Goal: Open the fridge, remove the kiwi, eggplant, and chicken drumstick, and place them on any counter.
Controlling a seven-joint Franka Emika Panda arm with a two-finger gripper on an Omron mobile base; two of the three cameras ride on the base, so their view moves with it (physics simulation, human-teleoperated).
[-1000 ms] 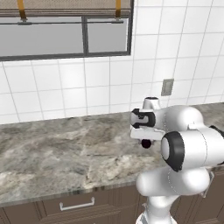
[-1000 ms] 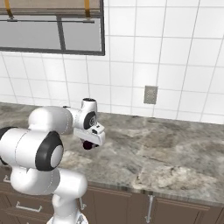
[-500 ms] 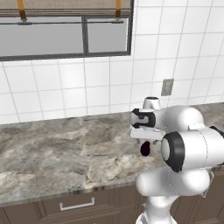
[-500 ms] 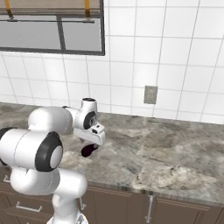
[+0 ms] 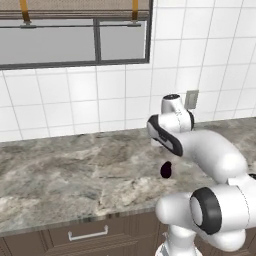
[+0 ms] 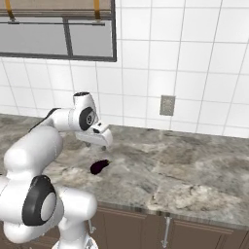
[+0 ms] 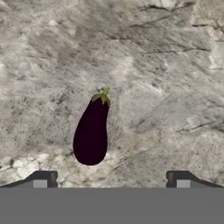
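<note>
The glossy dark purple oval eggplant (image 7: 91, 133) lies free on the grey-beige marbled stone tabletop (image 5: 60, 175), back from its front edge with bare stone all around; the hand (image 7: 111, 178) hangs above it, fingers spread wide, pinching nothing.

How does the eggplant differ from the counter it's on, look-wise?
The eggplant is glossy, dark purple, nearly black; the counter is matte grey-beige marbled stone. The eggplant is small and oval, with a green stem end; the counter is a broad flat slab. The eggplant lies on its side on the counter.
</note>
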